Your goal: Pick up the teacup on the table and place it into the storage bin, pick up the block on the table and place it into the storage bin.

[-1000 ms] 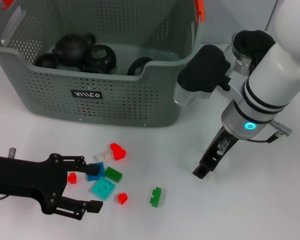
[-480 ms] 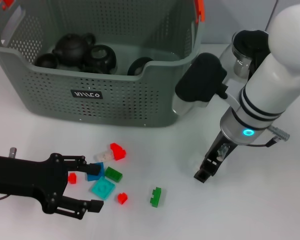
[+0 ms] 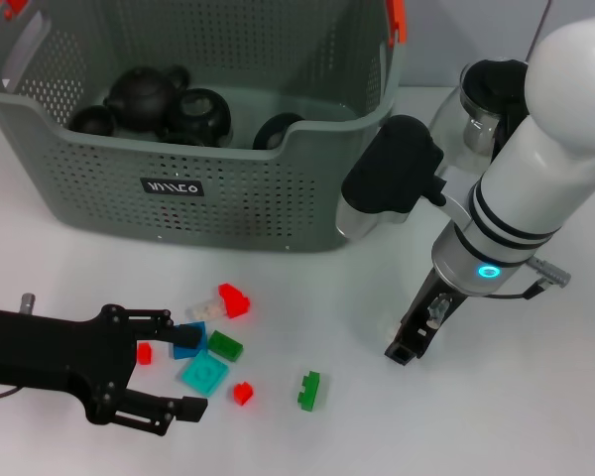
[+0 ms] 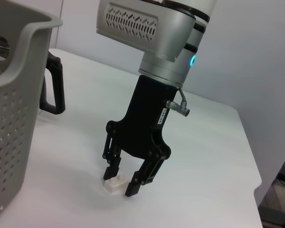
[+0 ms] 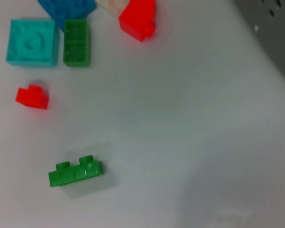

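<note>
Blocks lie scattered on the white surface (image 3: 535,416) near the front edge: a small red block (image 3: 242,394), a green block (image 3: 308,390) standing alone to its right, a teal square block (image 3: 203,374), a green flat block (image 3: 224,345), a blue block (image 3: 189,340), a tiny red piece (image 3: 143,352), a bigger red block (image 3: 233,299) and a pale translucent block (image 3: 202,308) beside it. The left gripper (image 3: 174,369) hovers over the surface at the left of this cluster, its jaws spread wide, the upper finger well above the blue block and the lower finger near the teal one; nothing is held.

Further right, the right gripper (image 4: 122,179) points down at the surface. In the left wrist view its jaws stand partly spread on either side of a small whitish block (image 4: 115,183) on the surface, close to it but not clearly pressing it.

Behind all this stands the storage bin (image 3: 228,203), grey-green and perforated, with a black label (image 3: 173,185) on its front wall. Inside it sit dark round teaware pieces (image 3: 169,104). A glass pitcher (image 3: 491,94) with a black lid stands to the bin's right, behind the right arm.
</note>
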Robot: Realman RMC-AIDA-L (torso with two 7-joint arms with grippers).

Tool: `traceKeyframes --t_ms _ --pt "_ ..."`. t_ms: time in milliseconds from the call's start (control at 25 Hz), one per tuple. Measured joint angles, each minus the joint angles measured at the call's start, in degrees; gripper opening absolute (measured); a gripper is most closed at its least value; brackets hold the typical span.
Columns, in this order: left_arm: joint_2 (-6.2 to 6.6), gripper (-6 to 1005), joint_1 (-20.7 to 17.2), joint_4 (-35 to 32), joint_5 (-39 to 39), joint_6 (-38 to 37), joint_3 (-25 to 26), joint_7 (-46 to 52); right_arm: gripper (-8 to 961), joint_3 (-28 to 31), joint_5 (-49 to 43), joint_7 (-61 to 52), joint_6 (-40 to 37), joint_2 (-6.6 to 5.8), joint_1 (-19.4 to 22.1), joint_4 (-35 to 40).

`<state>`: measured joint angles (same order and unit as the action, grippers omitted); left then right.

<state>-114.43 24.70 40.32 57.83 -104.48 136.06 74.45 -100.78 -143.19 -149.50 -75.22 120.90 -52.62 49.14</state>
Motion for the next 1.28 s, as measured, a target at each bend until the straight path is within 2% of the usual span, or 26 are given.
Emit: traceKeyframes --t_ms 200,600,680,800,920,1120,1280 --pt "0.0 861 0.0 0.01 0.0 0.06 0.0 0.15 468 -0.29 0.02 -0.25 0.1 -0.06 -0.01 -0.05" --pt "0.0 862 -0.05 0.02 0.0 0.07 0.0 0.26 204 0.05 0.02 -0.64 -0.86 -0.25 0.06 1.05" --pt "0.0 861 -0.06 0.02 0.0 -0.16 0.0 0.28 212 1.24 -0.01 -0.65 -2.39 -0.43 0.74 3.47" --pt "0.17 862 -0.08 0.02 0.0 -0.65 -0.01 0.78 225 5.3 0.49 -0.22 -6.79 -0.54 1.86 9.25" --pt "0.46 862 -0.13 0.03 0.0 -0.76 -0.01 1.1 238 10.9 5.62 1.62 -11.78 -0.59 1.67 15.18" --pt "0.53 862 -0.26 0.09 0.0 -0.78 -0.01 0.99 259 23.07 16.5 7.59 -15.58 -0.71 -3.14 18.12" --pt "0.53 861 -0.16 0.11 0.0 -0.56 0.0 0.83 276 30.72 17.47 11.48 -11.7 -0.79 -6.9 17.24"
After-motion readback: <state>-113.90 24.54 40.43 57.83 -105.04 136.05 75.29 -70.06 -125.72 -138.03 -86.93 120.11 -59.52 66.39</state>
